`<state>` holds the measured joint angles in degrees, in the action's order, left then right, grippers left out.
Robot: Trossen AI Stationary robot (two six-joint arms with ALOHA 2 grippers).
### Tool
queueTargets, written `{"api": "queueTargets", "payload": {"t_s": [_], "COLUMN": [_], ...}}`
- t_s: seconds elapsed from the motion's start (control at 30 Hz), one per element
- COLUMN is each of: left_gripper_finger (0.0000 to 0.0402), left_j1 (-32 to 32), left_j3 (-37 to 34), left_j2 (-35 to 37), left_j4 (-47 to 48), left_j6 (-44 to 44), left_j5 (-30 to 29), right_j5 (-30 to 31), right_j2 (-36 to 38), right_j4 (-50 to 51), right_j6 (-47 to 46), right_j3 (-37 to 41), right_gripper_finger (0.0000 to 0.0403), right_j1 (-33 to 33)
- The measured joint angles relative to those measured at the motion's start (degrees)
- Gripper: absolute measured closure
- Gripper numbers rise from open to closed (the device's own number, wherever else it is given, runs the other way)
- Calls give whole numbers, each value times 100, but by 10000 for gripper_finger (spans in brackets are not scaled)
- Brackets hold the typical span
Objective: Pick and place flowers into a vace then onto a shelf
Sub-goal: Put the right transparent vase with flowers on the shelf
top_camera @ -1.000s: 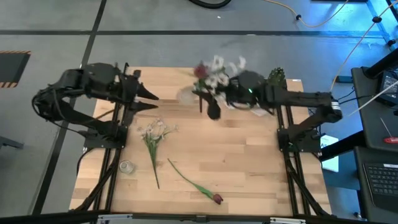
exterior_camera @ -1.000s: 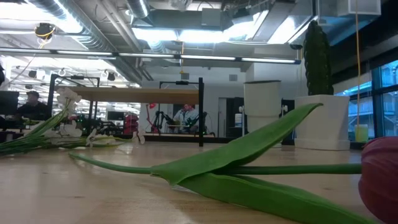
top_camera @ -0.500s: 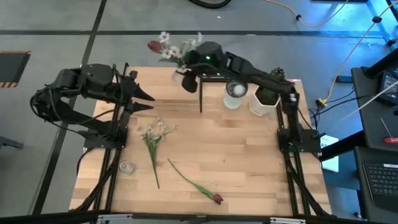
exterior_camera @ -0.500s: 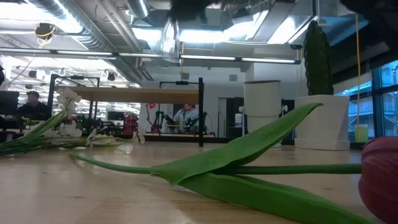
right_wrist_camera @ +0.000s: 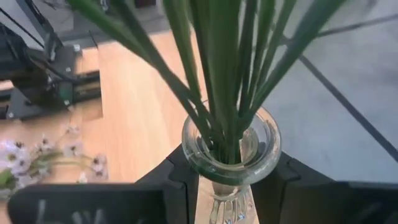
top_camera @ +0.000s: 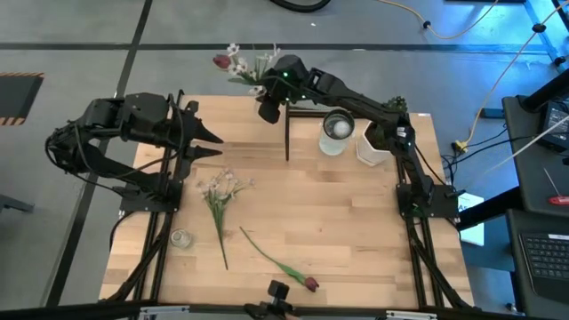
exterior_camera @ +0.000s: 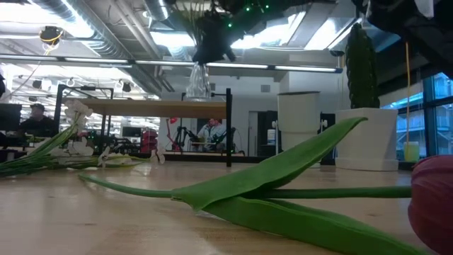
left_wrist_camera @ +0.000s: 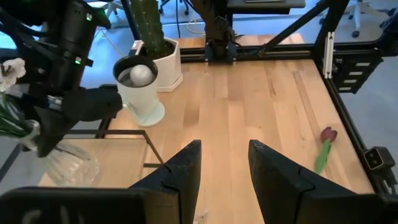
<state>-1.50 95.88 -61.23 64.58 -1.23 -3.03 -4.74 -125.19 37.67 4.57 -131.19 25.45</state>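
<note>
Your right gripper (right_wrist_camera: 227, 186) has its jaws clamped on the clear glass vase (right_wrist_camera: 231, 149) of green-stemmed flowers (top_camera: 242, 67), held above the raised light-wood shelf (exterior_camera: 159, 107) at the worktop's far edge. You look to be on the shelf-placing step: next, lower it upright onto the board. Your left gripper (left_wrist_camera: 224, 168) waits at the left side, jaws apart.

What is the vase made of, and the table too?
The vase looks like clear glass: the green stems show straight through its shiny rim, gripped by the right gripper. The table looks like pale wood, showing plank lines and grain with a smooth finish.
</note>
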Motion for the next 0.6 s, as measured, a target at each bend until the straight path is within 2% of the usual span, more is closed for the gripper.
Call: {"api": "queueTargets", "payload": {"t_s": [0.6], "left_gripper_finger": [274], "left_j1": [0], "left_j3": [0], "left_j2": [0], "left_j4": [-1], "left_j6": [0], "left_j5": [2], "right_j5": [-6], "right_j2": [-182], "right_j4": [-130], "right_j6": [-3], "right_j3": [133], "right_gripper_finger": [305], "right_j1": [11]}}
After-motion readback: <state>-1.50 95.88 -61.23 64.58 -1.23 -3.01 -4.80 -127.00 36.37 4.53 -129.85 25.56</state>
